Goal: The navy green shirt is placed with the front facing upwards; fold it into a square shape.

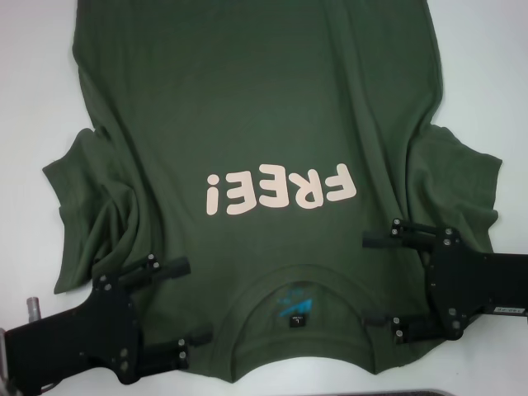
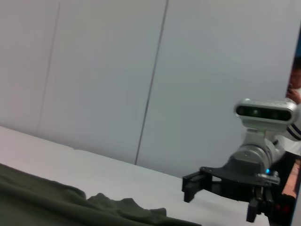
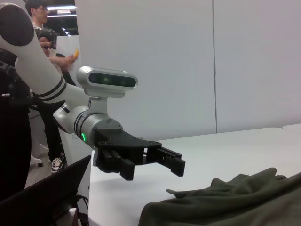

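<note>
Shirt (image 1: 272, 107) flat on the table (image 1: 33, 82), lettering (FREE!) up

My left gripper (image 1: 169, 309) at seven o'clock and right gripper (image 1: 381, 280) at four o'clock flank the collar (image 1: 297, 280); both spread wide, holding nothing.

You're in a lab or test room — plain white panel walls (image 3: 188, 61), a white worktable (image 1: 478, 49), a bystander (image 3: 40, 19) at ten o'clock behind the rig.

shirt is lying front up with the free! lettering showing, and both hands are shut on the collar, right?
Not quite. The shirt does lie front up with the lettering showing, but in the head view the left hand and right hand are both open, on either side of the collar.
</note>
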Robot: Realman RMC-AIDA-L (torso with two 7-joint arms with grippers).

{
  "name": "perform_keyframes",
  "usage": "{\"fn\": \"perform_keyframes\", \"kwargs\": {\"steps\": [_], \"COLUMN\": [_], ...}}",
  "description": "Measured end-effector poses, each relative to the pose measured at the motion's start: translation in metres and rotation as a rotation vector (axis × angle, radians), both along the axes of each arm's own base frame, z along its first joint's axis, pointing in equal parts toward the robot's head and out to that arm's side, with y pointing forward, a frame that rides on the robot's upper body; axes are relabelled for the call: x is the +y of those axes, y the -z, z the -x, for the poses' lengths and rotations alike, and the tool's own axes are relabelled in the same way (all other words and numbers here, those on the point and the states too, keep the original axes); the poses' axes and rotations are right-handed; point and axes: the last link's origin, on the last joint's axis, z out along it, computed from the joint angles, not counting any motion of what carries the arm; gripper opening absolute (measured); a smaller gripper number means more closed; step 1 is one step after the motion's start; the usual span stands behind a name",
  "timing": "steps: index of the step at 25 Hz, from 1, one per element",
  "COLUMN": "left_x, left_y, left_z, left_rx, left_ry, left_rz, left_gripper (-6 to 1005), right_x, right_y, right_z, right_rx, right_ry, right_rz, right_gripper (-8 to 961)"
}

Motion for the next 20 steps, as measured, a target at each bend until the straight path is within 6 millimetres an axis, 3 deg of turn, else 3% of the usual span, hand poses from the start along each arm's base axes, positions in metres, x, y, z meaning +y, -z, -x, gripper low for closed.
{"fn": "perform_keyframes", "kwargs": {"steps": [17,20], "left_x": [0.001,0.006], "left_y": [-0.002,-0.011], "left_z": [0.0,-0.002], "left_rx": [-0.01,-0.061], "left_ry": [-0.009,-0.055], "left_rz": [0.003,-0.017], "left_gripper": [842,842], "right_x": [0.0,0.0], "right_y": [0.001,0.0], "right_z": [0.0,0.0], "right_rx": [-0.001,0.002], "right_ry": [0.005,0.006], "right_rz": [-0.002,-0.002], "right_gripper": [927,926]}}
